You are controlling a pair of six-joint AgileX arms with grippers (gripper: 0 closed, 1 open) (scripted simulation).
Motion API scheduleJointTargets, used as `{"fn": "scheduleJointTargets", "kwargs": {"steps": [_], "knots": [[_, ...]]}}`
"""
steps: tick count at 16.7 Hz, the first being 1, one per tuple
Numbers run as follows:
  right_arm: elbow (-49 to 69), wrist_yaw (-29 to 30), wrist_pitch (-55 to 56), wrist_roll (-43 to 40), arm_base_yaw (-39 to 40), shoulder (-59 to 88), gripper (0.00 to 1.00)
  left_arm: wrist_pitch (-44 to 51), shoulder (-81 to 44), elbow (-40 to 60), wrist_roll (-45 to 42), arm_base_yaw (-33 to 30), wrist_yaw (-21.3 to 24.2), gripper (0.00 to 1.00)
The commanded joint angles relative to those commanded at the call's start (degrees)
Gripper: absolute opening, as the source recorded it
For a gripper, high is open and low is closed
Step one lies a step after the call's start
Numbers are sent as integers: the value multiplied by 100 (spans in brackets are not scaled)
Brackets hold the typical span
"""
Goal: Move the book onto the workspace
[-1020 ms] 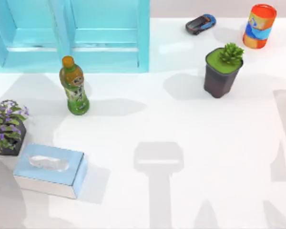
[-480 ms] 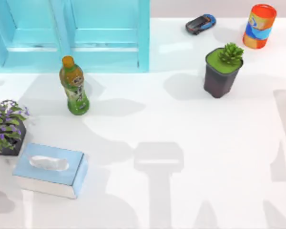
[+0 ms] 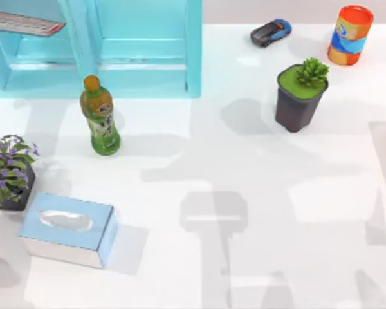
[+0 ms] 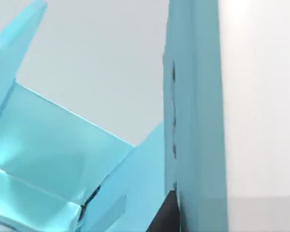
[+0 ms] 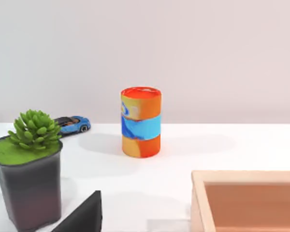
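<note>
The book shows as a flat slanted slab with a pale striped page edge, in the left compartment of the turquoise shelf unit at the table's far left. The workspace is the glossy white tabletop in front of the shelf. A dark piece of my left gripper sits close against turquoise panels in the left wrist view. In the right wrist view, a dark part of my right gripper hangs low over the table's right side, near the potted succulent.
A green bottle stands before the shelf. A light-blue tissue box and a purple-flowered plant sit front left. The succulent pot, orange can and toy car stand back right. A wooden tray lies near the right gripper.
The pale-edged slab has appeared in the shelf's left compartment, where only turquoise showed before. Shadows on the tabletop have shifted. The other objects have not moved.
</note>
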State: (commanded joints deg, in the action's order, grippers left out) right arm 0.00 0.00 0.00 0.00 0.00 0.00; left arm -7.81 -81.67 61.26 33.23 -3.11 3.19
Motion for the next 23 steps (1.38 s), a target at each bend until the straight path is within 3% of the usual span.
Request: {"fn": "scheduleJointTargets", "kwargs": {"steps": [9, 14, 19, 23], "knots": [[0, 0, 0, 0, 0, 0, 100, -728, -792, -839, 5341, -4267, -3948, 0], [0, 0, 0, 0, 0, 0, 100, -925, -1394, -1412, 7797, -6152, -5750, 0], [0, 0, 0, 0, 0, 0, 100, -1006, -1806, -1794, 9258, -7262, -6819, 0], [0, 0, 0, 0, 0, 0, 100, -1015, -1871, -1854, 9474, -7425, -6976, 0]]}}
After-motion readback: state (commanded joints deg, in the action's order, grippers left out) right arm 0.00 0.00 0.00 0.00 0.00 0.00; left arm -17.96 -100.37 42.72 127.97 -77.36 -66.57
